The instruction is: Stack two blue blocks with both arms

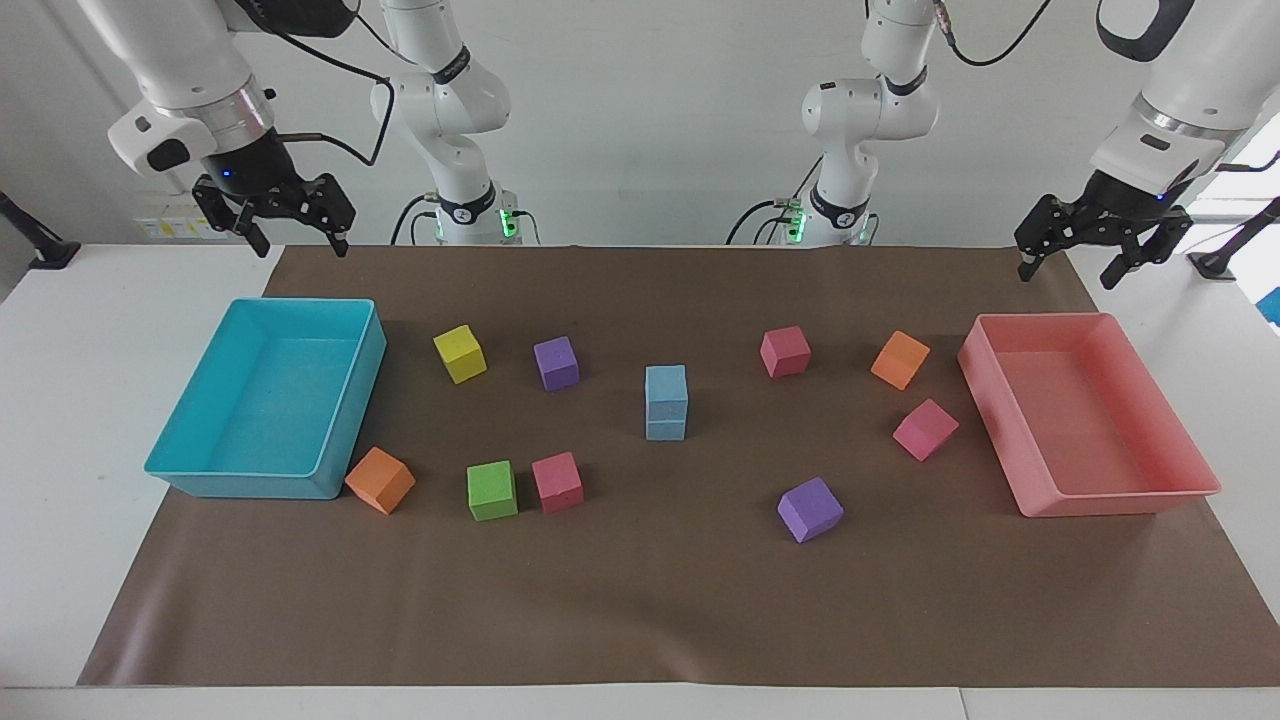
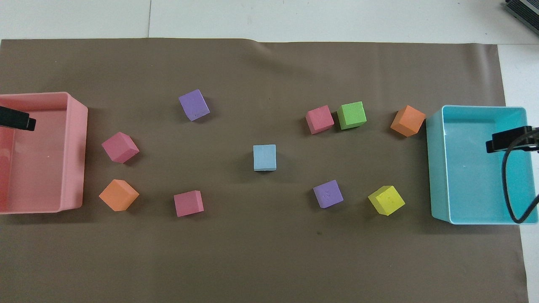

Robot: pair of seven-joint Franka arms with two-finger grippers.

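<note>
The two blue blocks stand in one stack at the middle of the mat, the upper block (image 1: pixel 666 384) resting squarely on the lower block (image 1: pixel 666 424). From overhead the stack (image 2: pixel 264 157) reads as a single square. My left gripper (image 1: pixel 1067 272) hangs open and empty, raised high at the pink tray's end, and only its tip (image 2: pixel 17 120) shows over the tray from above. My right gripper (image 1: pixel 300 245) is open and empty too, raised over the turquoise tray's end, with its tip (image 2: pixel 507 139) seen above that tray. Neither gripper touches a block.
A turquoise tray (image 1: pixel 345 400) sits at the right arm's end and a pink tray (image 1: pixel 1000 400) at the left arm's end. Loose cubes lie around the stack: yellow (image 1: pixel 460 354), two purple (image 1: pixel 556 362) (image 1: pixel 810 509), green (image 1: pixel 492 490), several pink and two orange.
</note>
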